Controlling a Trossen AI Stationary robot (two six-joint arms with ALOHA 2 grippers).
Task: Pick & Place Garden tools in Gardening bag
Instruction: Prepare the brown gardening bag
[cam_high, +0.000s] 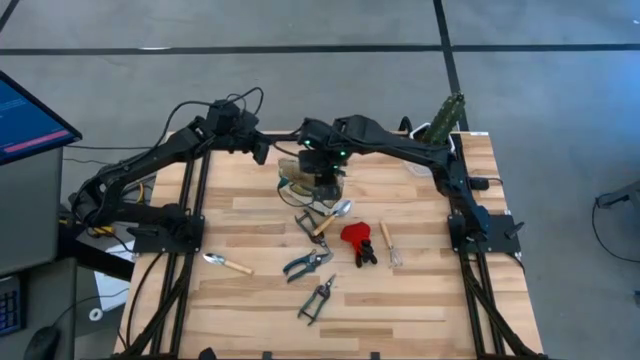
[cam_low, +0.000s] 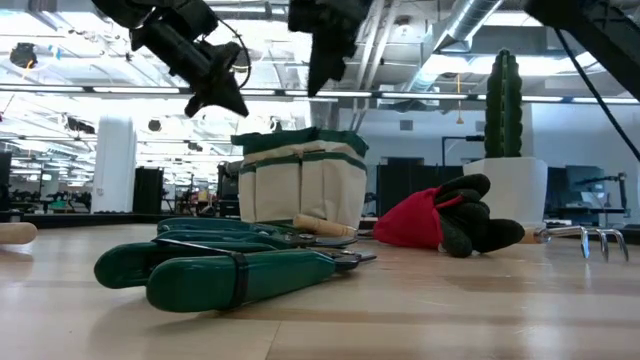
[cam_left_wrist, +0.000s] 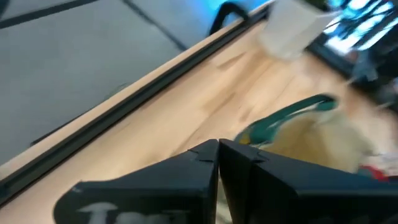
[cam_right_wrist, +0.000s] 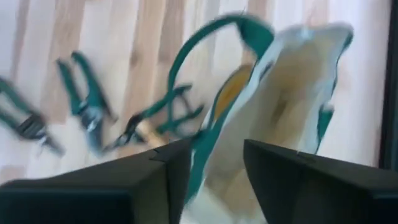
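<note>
The cream gardening bag (cam_low: 300, 185) with green trim stands on its base at the table's far middle (cam_high: 296, 172). My right gripper (cam_right_wrist: 214, 168) is closing above the bag's mouth, clear of it (cam_low: 325, 55). Beside the bag, up and toward the table's left, my left gripper (cam_left_wrist: 218, 155) is shut and empty (cam_low: 218, 95). Garden tools lie flat on the table in front of the bag: two green-handled shears (cam_high: 307, 263) (cam_high: 316, 298), a wooden-handled trowel (cam_high: 228, 263), red-and-black gloves (cam_high: 357, 240), a thin wooden-handled tool (cam_high: 390, 245) and a second trowel (cam_high: 335, 213).
A white pot with a green cactus (cam_high: 445, 120) stands at the table's far right corner. A screen (cam_high: 30, 120) stands off the table's left side. The near half of the wooden table (cam_high: 400, 310) holds only the scattered tools.
</note>
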